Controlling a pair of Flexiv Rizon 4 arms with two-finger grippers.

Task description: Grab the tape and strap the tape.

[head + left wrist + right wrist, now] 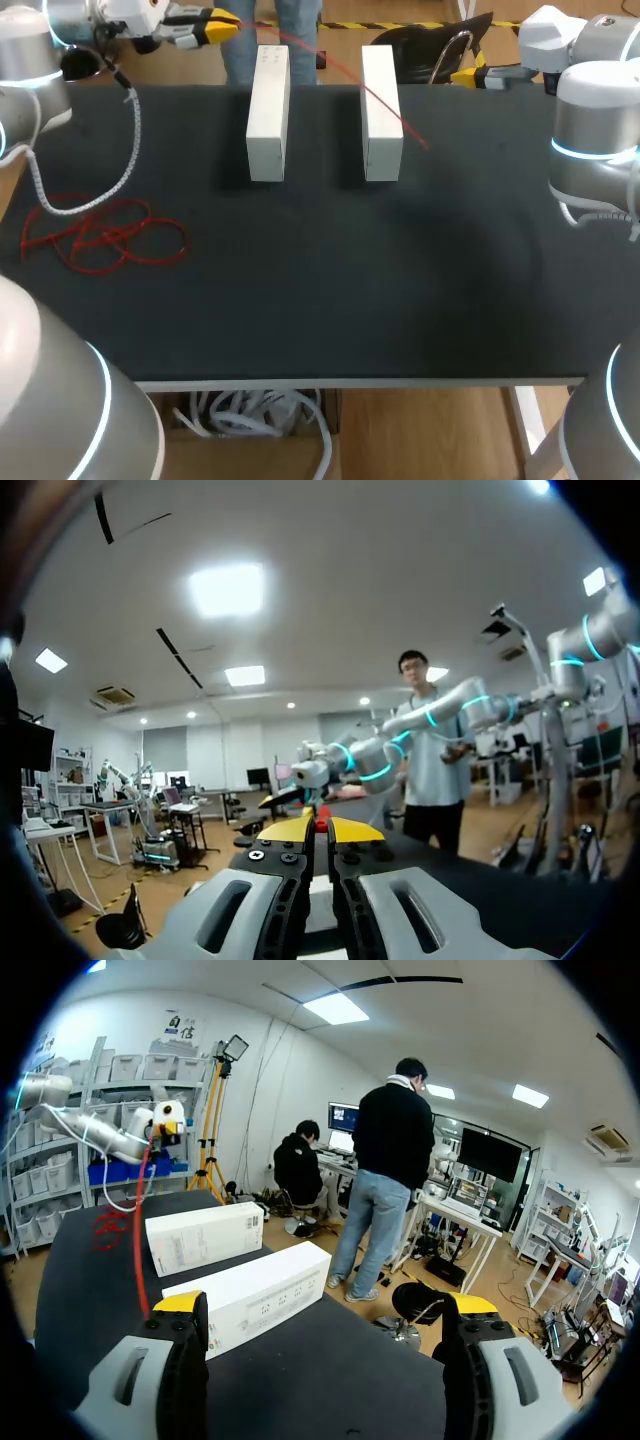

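Since the left gripper (222, 24) has its yellow tips pressed together on the red tape (385, 105), with a bit of red showing between them in the left wrist view, I judge the grabbing part as done. It holds the tape up at the far left corner of the table (330, 280). From there one strand runs slanting past the far end of the left box (268, 115) and across the right box (381, 115), and its free end sticks out in the air, seen just to the right of that box in the head view. More red tape lies in a loose heap (100, 235) near the left edge; I cannot tell if it is joined to the held strand.

The strapping seems only begun. The strand crosses the boxes but goes around nothing, and nothing is tightened. The right gripper (466, 75) waits at the far right corner, fingers wide apart and holding nothing. It probably must take the free end next.
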